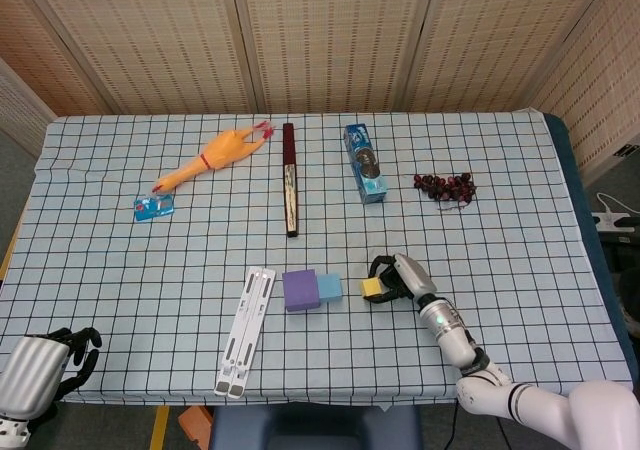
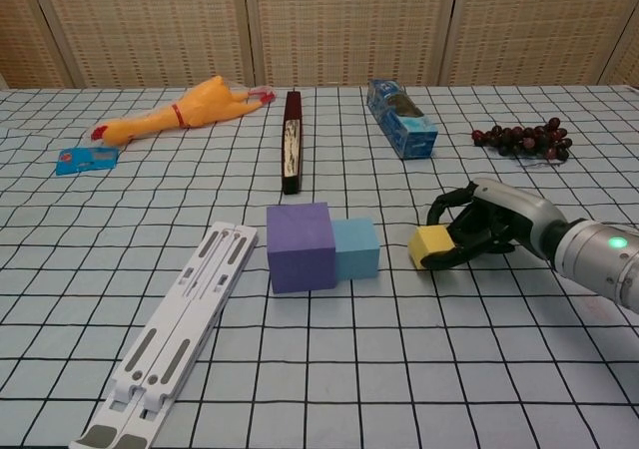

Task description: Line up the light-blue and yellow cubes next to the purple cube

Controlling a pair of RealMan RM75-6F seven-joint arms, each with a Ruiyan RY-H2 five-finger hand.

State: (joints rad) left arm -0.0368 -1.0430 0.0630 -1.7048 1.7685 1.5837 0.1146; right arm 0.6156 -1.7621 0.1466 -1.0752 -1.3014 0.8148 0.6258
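Note:
The purple cube [image 1: 300, 290] [image 2: 299, 246] sits near the table's front middle, with the smaller light-blue cube [image 1: 329, 288] [image 2: 355, 248] touching its right side. My right hand [image 1: 392, 277] [image 2: 477, 224] grips the yellow cube [image 1: 371, 288] [image 2: 431, 246] just right of the light-blue cube, a small gap between the two. Whether the yellow cube rests on the cloth or hovers just above it I cannot tell. My left hand [image 1: 55, 355] is held well above table height by the front left corner, fingers curled in on nothing; the chest view does not show it.
A white folding stand [image 1: 245, 330] [image 2: 170, 341] lies left of the purple cube. Farther back are a rubber chicken [image 1: 212, 156], a blue card [image 1: 153, 207], a dark long box [image 1: 289, 178], a blue toothpaste box [image 1: 365, 162] and grapes [image 1: 446, 186].

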